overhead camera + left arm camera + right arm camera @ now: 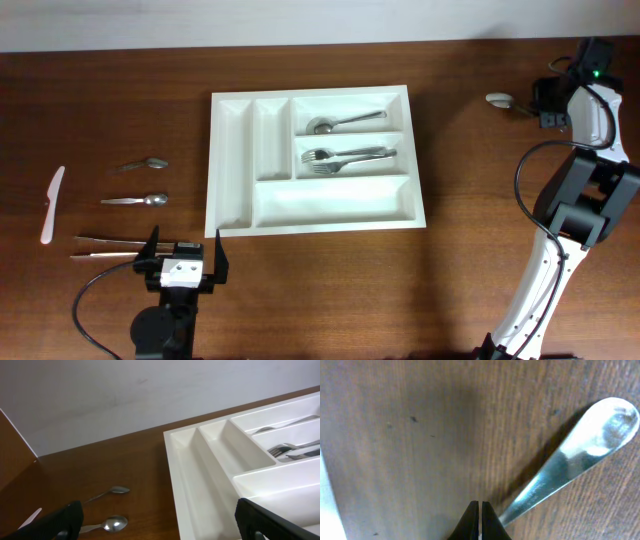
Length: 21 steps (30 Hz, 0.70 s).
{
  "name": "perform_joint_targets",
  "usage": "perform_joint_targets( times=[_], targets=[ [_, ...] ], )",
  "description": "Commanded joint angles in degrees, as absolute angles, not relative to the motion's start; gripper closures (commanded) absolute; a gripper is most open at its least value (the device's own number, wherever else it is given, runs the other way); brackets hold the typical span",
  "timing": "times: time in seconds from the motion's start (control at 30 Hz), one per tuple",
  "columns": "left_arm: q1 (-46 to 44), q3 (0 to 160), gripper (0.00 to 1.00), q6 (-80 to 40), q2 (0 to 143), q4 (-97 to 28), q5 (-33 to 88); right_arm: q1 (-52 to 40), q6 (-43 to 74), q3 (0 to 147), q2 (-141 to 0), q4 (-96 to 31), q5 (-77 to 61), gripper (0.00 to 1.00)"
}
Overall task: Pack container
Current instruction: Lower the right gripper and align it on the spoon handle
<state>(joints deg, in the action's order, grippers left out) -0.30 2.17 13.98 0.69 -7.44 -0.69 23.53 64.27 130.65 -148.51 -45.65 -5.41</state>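
The white cutlery tray (232,160) lies in the middle of the table and also shows in the left wrist view (200,475). It holds a spoon (345,122) in one long compartment and forks (350,157) in the one below. My left gripper (185,252) is open and empty just off the tray's front left corner, and shows in its own wrist view (160,525). My right gripper (479,510) is shut, low over the table at the far right (540,105). A metal spoon (580,455) lies against its right finger; the same spoon is in the overhead view (498,99).
Left of the tray lie two metal spoons (147,163) (138,200), a white plastic knife (52,205) and two thin metal pieces (105,246) by my left gripper. The two spoons also show in the left wrist view (114,490) (112,523).
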Motion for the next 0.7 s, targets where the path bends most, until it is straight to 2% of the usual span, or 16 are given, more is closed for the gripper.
perform_joint_targets(
  times=[0.0,0.5,0.67],
  targets=[
    [-0.10,1.80,0.01,14.66,0.45,-7.27,-0.89,23.31,63.83,128.73,-148.70,-45.60,-4.23,0.96],
    [-0.10,1.80,0.01,14.66,0.45,-7.27,-0.89,23.24,63.11,127.17,-148.68,-48.40,-6.02,0.96],
    [-0.10,1.80,0.01,14.68,0.45,-7.27,-0.89,23.20,56.31,127.17,-148.68,-50.13,-8.14,0.96]
  ],
)
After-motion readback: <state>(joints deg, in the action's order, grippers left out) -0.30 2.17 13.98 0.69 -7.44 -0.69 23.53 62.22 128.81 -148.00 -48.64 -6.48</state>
